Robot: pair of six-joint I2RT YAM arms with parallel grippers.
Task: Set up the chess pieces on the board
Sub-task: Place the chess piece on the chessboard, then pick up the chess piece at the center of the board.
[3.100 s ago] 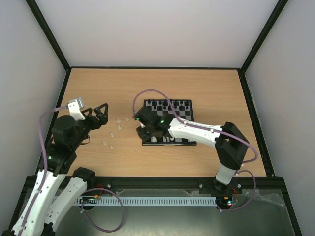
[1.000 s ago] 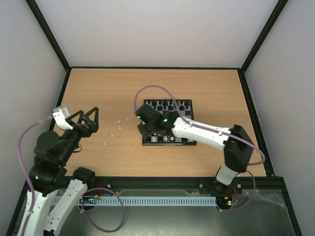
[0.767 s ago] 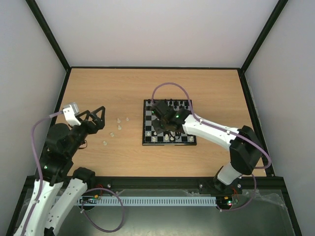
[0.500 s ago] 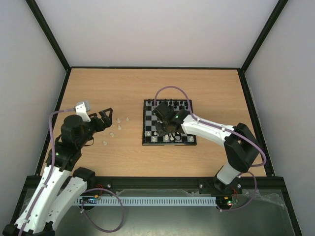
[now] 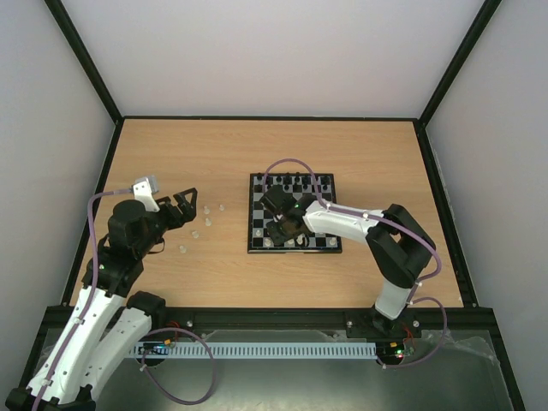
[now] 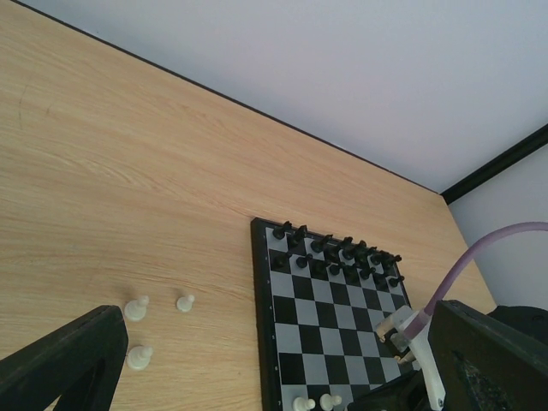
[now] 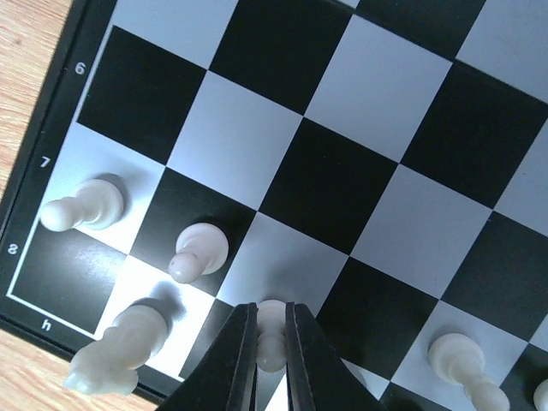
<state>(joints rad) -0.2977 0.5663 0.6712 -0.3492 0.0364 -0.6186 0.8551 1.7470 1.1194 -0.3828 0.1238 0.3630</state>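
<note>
Wooden surface (image 5: 360, 154) boxed in by pale walls (image 5: 274, 51) with black frame edges. Right arm (image 5: 360, 224) reaches leftward from its base, elbow bent, wrist low over the near-left part of the board (image 5: 253, 214), with a purple cable (image 5: 287, 163) looping above it. Left arm (image 5: 103, 282) is raised at the left side, wrist angled toward the board, well apart from it.

The board sits right of centre on the surface. Black chessmen (image 5: 295, 181) fill its two far rows. The right arm's wrist covers part of the near rows in the top view.

Left claw (image 5: 183, 208) is spread wide and holds nothing. Its dark fingers (image 6: 60, 360) frame the wrist view at both lower corners.

Right claw (image 7: 268, 308) is pressed in on one small white piece (image 7: 271, 338), pinched upright between the fingertips over the board's near rows. Can't tell whether its base touches the board.

Other white chess pieces (image 7: 199, 251) stand on nearby squares by the board's h corner, all upright. A handful of loose white ones (image 5: 206, 221) lie scattered on the surface between the left claw and the board, apart from each other.
</note>
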